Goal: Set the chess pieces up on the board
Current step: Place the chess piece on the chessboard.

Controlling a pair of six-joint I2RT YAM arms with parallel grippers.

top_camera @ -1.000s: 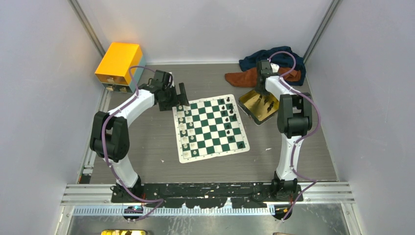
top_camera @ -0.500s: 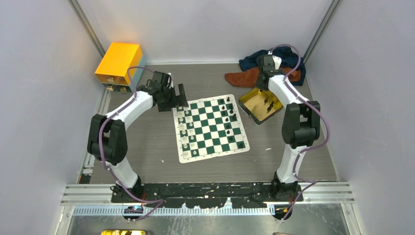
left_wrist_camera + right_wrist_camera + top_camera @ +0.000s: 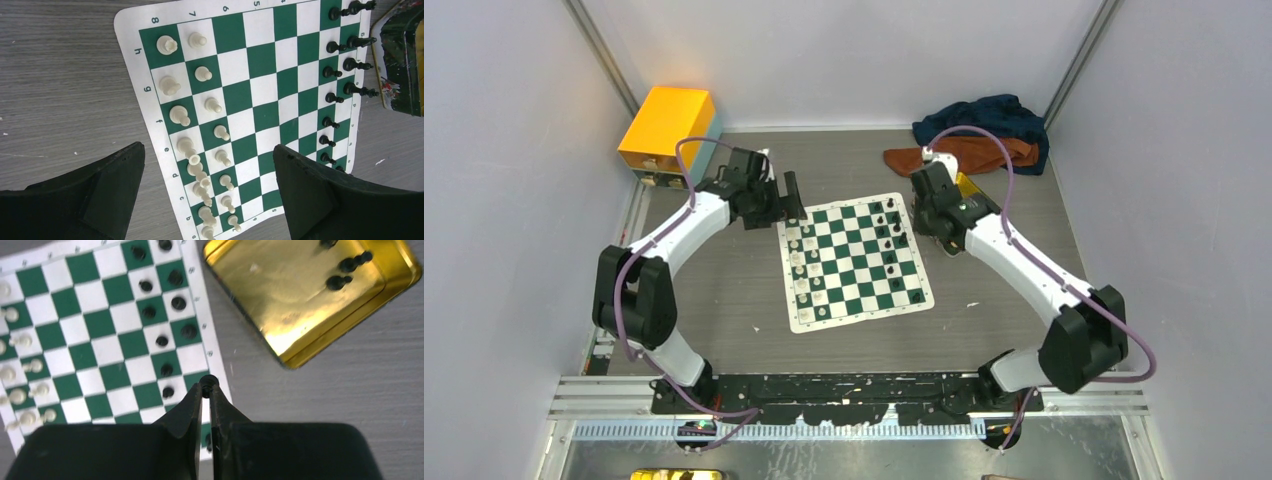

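The board (image 3: pixel 854 262) lies flat at the centre of the table (image 3: pixel 724 300), skewed slightly to the table edges. Cream pieces (image 3: pixel 179 115) fill its two left files; black pieces (image 3: pixel 350 64) stand along its right side. The gold tin (image 3: pixel 300 360), holding spare black pieces (image 3: pixel 350 262), sits just beside the far right corner. An orange box (image 3: pixel 667 128) and cloths (image 3: pixel 979 135) occupy the far corners. The right tool (image 3: pixel 206 390) is clamped on one black piece (image 3: pixel 209 379) over the right border. The left tool (image 3: pixel 207 149) hangs with its fingers wide apart above the cream side.

The left arm arches up the left side of the top view, its left claw (image 3: pixel 207 152) spread wide. The right arm reaches diagonally from lower right toward centre, its right claw (image 3: pixel 206 387) pinched on a black chess piece (image 3: pixel 209 379).
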